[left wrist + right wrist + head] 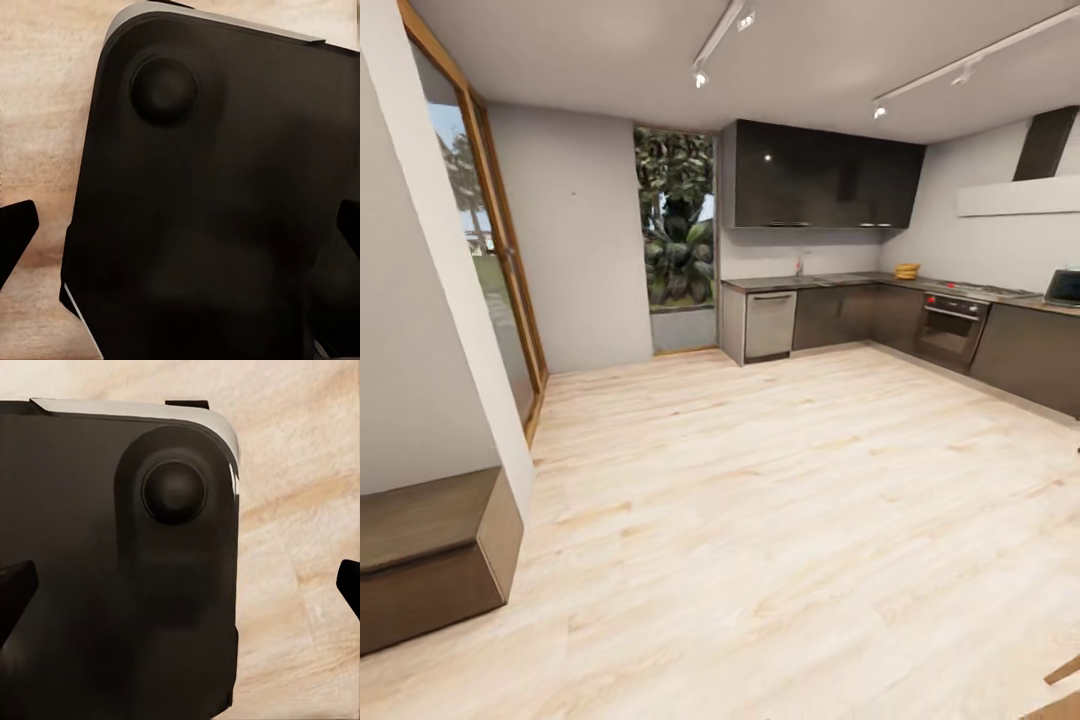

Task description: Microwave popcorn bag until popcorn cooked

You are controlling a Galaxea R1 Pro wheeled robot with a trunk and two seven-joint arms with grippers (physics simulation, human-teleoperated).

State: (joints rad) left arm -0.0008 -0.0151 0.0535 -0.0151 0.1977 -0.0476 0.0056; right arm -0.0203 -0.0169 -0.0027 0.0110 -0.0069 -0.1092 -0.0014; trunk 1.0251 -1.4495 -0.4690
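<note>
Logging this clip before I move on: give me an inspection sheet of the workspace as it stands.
Surface: countertop runs along the far wall and down the right side, far across the wooden floor.
Job's things: microwave sits at the right end of the countertop; a small tan object, possibly the popcorn bag, too small to confirm.
Clutter: nothing seen on the floor.
Hands: left hand and right hand both open, empty, above the robot's dark base.
Cables: nothing seen.
Surroundings: built-in oven, dishwasher, dark wall cabinets, window, low wooden bench.
</note>
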